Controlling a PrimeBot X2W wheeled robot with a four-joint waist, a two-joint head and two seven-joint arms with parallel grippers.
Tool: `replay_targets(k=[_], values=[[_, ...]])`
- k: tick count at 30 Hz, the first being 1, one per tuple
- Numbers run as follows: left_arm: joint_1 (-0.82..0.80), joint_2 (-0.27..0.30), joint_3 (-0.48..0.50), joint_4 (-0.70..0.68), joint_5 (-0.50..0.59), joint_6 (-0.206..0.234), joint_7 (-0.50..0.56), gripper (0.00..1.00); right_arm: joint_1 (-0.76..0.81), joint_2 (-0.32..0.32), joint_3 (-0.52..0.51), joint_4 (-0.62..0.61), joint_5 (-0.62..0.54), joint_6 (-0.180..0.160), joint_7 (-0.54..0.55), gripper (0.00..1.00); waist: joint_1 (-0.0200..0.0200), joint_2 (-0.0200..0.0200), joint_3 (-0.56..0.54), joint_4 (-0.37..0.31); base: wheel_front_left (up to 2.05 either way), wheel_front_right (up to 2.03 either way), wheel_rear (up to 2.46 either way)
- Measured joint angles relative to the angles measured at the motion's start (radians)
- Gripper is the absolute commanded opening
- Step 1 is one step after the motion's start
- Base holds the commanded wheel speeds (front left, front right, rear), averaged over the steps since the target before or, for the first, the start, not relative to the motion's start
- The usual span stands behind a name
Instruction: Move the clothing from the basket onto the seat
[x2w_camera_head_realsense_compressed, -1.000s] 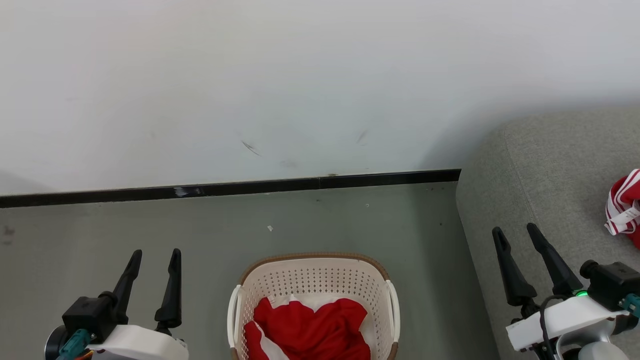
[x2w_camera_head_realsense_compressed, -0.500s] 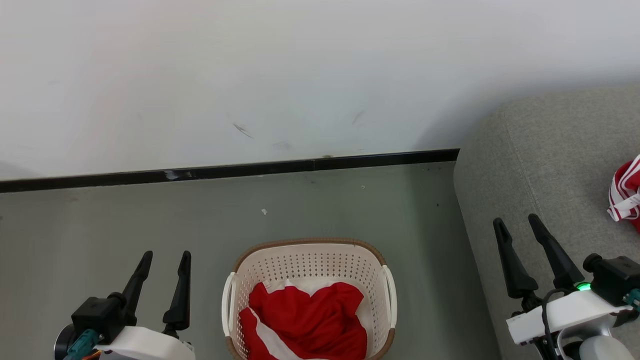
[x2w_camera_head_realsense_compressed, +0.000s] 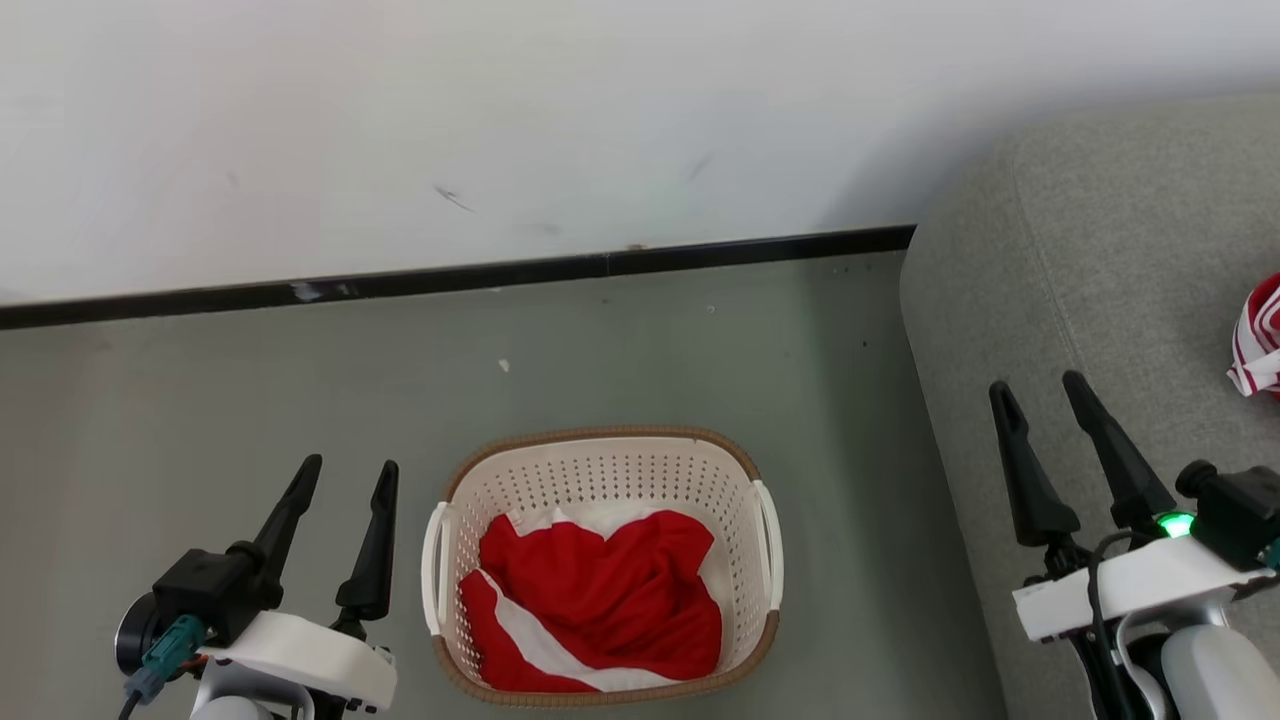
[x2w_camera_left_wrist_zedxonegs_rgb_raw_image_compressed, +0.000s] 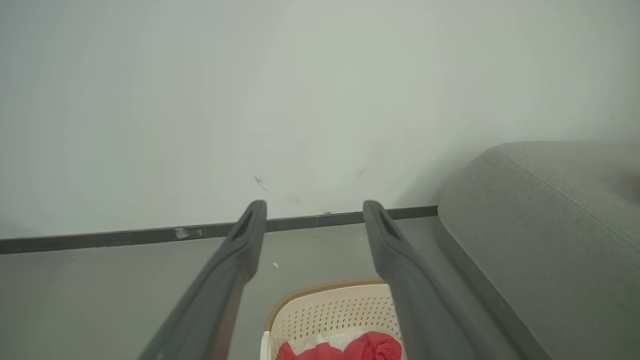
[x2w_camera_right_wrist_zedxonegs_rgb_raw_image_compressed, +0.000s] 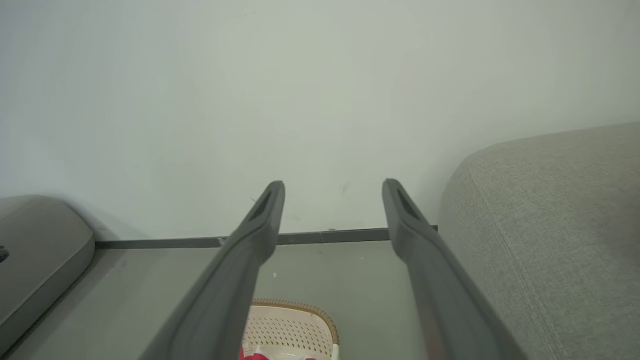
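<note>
Red with white stripes, one soft fabric garment (x2w_camera_head_realsense_compressed: 600, 590) lies crumpled in the cream-white perforated plastic laundry basket (x2w_camera_head_realsense_compressed: 600, 470). Its twin (x2w_camera_head_realsense_compressed: 1262, 335) lies at the right edge of the head view, on the large grey woven-fabric sofa (x2w_camera_head_realsense_compressed: 1080, 280). Against a second ago the whole head picture has slid: the camera has tipped down, nothing on the floor moved, and the basket's near rim is now in sight. I judge half the job done, and the robot is framing the basket for the second pick. The left gripper (x2w_camera_head_realsense_compressed: 351, 464) and the right gripper (x2w_camera_head_realsense_compressed: 1035, 384) hover with jaws parted and empty.

In the left wrist view, the left gripper's fingers are spread wide, touching nothing, with the basket and red cloth below them.

In the right wrist view, the fingers are equally spread and bare, with the basket low and the sofa to the right.
</note>
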Motion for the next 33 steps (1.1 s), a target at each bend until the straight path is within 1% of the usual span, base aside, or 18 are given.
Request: replay_targets(k=[10,23,33], values=[[-0.067,0.005,-0.038,0.035,0.017,-0.021,0.0,1.0,-0.055,0.003,-0.001,-0.02,-0.024,0.0,0.0,1.0,0.0,0.0,0.082,-0.019,0.0,0.0,0.0],[-0.165,0.004,-0.095,0.129,0.025,-0.043,0.014,1.0,-0.15,0.003,0.028,-0.044,-0.042,0.0,0.0,1.0,0.0,0.0,0.205,-0.049,0.0,0.0,0.0],[-0.255,0.002,-0.121,0.218,0.022,-0.046,0.043,1.0,-0.211,0.023,0.028,-0.074,-0.051,0.0,-0.003,1.0,0.0,0.0,0.305,-0.076,0.0,0.0,0.0]])
